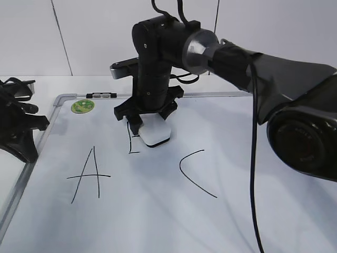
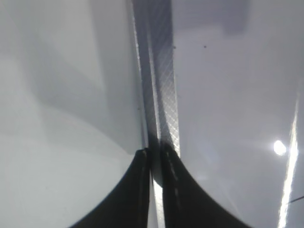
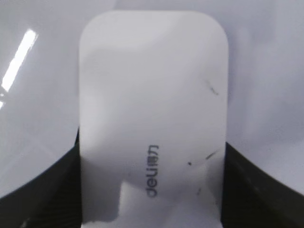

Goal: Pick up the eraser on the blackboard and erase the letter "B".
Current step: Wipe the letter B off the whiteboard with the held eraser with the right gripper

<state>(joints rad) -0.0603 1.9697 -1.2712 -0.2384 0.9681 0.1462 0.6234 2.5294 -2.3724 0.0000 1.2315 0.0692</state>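
The blackboard [image 1: 158, 211] is a white dry-erase board with a grey frame lying on the table. My right gripper [image 1: 147, 124] is open around the eraser [image 1: 156, 133], a white rounded block, which lies on the board over the letter "B" [image 1: 131, 142]. Only the B's left upright and short middle and bottom strokes show; the rest is under the eraser or wiped. In the right wrist view the eraser [image 3: 152, 123] fills the frame between the black fingers. My left gripper [image 1: 23, 126] rests at the board's left edge, shut and empty [image 2: 156, 159] over the frame strip.
A black "A" [image 1: 87, 176] is drawn left of the eraser and a black "C" [image 1: 192, 171] to its right. A round green sticker [image 1: 82, 106] and a small black-and-silver marker [image 1: 101, 95] lie at the board's far left corner. The right arm [image 1: 274, 79] spans the right side.
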